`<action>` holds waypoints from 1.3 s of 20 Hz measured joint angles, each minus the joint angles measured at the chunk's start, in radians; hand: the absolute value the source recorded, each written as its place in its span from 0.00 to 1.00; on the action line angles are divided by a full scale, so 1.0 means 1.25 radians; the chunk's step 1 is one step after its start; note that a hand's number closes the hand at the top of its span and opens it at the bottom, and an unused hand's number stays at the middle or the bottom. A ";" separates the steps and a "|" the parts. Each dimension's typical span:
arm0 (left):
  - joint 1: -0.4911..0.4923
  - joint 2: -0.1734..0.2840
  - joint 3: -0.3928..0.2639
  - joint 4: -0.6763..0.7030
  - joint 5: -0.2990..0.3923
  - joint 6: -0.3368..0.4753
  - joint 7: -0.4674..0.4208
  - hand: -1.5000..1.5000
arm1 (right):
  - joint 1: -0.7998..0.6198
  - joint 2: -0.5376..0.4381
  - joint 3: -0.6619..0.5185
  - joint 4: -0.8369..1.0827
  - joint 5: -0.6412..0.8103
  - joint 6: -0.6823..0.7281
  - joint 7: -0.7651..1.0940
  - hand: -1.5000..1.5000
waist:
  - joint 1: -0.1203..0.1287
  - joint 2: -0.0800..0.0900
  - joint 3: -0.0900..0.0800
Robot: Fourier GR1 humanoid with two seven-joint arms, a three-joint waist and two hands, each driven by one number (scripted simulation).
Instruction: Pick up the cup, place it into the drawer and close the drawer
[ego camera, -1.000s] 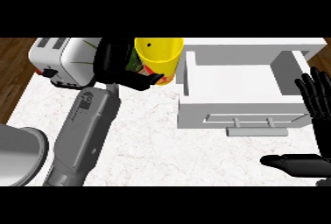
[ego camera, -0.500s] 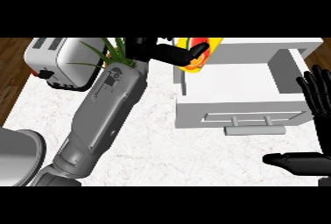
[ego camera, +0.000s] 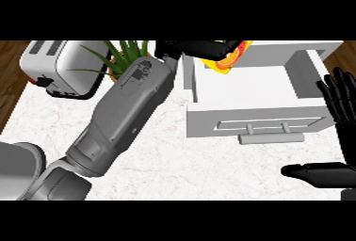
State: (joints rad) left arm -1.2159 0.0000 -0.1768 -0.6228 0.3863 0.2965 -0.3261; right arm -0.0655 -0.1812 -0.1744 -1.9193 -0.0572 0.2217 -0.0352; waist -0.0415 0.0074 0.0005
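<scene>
— What has changed since the earlier frame?
— The left hand (ego camera: 198, 47), fingers curled round the cup (ego camera: 228, 59), has carried it further right, over the open drawer (ego camera: 250, 123).
— And the cup?
— Yellow with an orange pattern, tilted. The right hand (ego camera: 341, 96) rests, fingers straight.

Lighting even and bright, no single source evident. Marble counter (ego camera: 173, 155) reads pale, without glare. Open drawer (ego camera: 250, 89) white, its inner walls shaded a soft grey. Left forearm (ego camera: 125, 117) shows a smooth gradient, lighter on top. Black right hand (ego camera: 341, 101) shows little surface detail. No hard shadows, motion blur or edge distortion.
</scene>
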 measured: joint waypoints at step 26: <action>-0.029 0.000 -0.384 0.146 0.149 0.143 0.037 0.00 | -0.046 -0.016 -0.011 0.028 -0.028 0.030 -0.006 0.00 | -0.037 0.009 0.001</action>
State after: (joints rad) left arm -1.2519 0.0000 -0.6570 -0.4401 0.5728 0.4754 -0.2801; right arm -0.1225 -0.2012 -0.1876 -1.8849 -0.0928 0.2586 -0.0428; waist -0.0882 0.0188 0.0013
